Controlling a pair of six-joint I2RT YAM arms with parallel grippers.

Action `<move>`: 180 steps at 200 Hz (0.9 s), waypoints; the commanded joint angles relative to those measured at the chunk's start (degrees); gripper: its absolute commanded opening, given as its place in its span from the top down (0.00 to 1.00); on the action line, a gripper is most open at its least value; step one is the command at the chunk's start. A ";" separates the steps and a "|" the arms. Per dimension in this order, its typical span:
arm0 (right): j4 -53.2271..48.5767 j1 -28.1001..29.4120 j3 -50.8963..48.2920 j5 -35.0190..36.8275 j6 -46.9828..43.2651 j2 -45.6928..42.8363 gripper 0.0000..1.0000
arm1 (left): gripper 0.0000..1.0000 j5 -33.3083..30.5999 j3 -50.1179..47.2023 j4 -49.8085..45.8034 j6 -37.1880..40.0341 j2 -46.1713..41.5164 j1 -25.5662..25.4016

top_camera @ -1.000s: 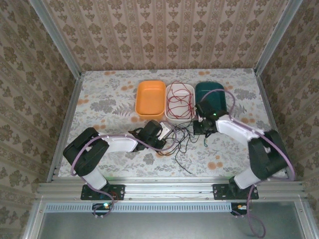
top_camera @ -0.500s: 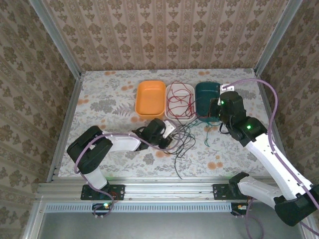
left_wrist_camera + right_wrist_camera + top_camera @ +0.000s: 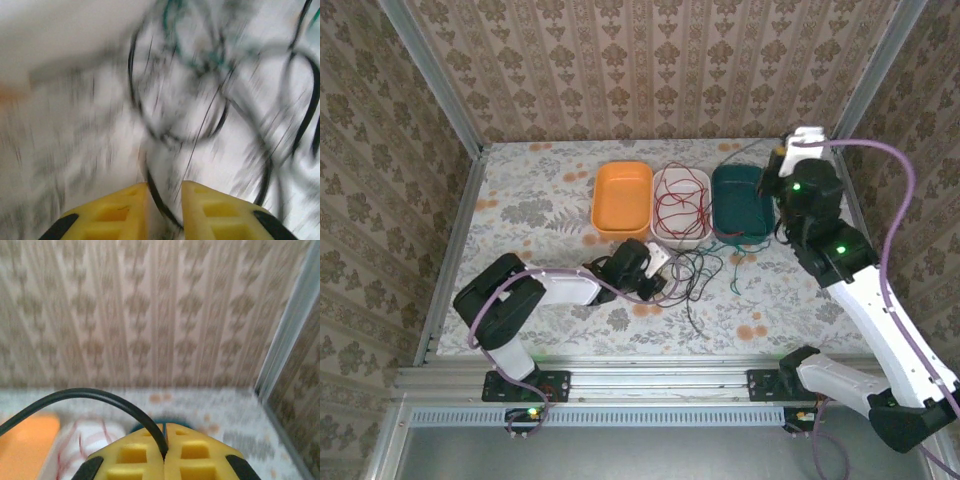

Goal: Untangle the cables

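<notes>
Pinching a dark cable in the tightly closed right gripper, high over the far right corner of the teal tray. Arcs leftward from there, then apparently drops to the knot of black and green cables on the table, just before the white tray holding the red cable. Releasing that knot from its left with the much nearer left gripper, opening around a black strand. Sits higher and farther back on the right than half a second earlier, with the knot drawn smaller.
</notes>
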 commanded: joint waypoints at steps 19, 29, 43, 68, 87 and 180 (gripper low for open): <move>7.33 -0.14 2.99 3.64 -1.08 -1.66 0.98 | 0.48 -1.90 -1.89 -8.79 0.02 0.21 0.46; 8.01 -0.08 2.90 3.96 -1.46 -1.59 0.98 | 0.42 -1.91 -2.07 -8.65 -0.03 -0.19 0.46; 9.34 -0.15 3.07 4.66 -2.20 -0.87 0.97 | 0.35 -2.00 -2.29 -8.23 -0.21 -0.63 0.54; 10.70 -0.20 4.58 5.52 -3.50 2.31 0.97 | 0.28 -3.23 -2.34 -7.34 -0.83 -2.04 0.50; 12.17 -0.39 6.18 6.01 -4.21 5.07 0.97 | 0.19 -4.67 -2.59 -6.00 -1.64 -3.74 0.93; 8.44 -0.94 9.53 -12.78 -2.65 4.18 0.96 | 0.17 6.07 0.23 -2.91 -2.52 -13.41 3.75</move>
